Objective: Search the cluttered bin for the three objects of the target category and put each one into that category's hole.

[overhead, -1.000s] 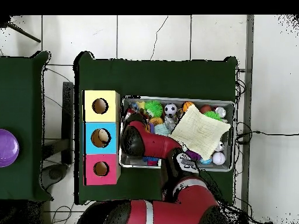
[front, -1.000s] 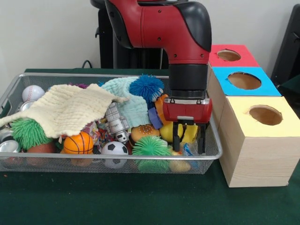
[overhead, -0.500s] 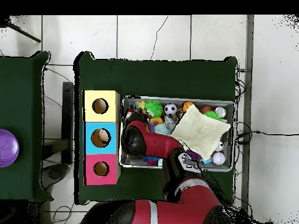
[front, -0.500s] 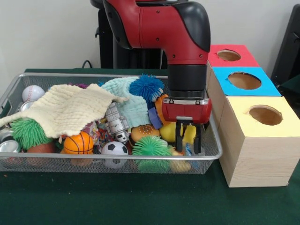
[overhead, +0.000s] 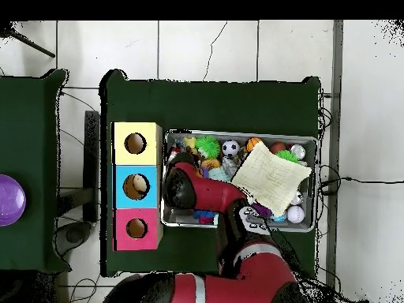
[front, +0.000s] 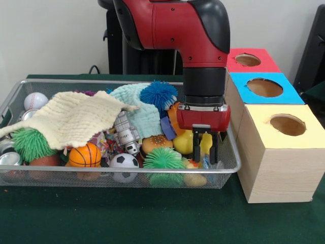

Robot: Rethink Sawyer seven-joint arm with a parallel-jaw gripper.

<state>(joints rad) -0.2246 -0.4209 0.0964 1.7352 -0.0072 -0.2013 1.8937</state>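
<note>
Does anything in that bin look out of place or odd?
Mostly the cream cloth: it lies draped over the toys at one end of the wire bin, hiding what sits beneath it. Nothing has spilled out onto the green table.

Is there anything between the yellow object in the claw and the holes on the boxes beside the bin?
The claw is shut on a yellow object low in the wire bin. The bin's end wall stands between it and the yellow box. Above the rim, nothing visible blocks the way to the holes.
</note>
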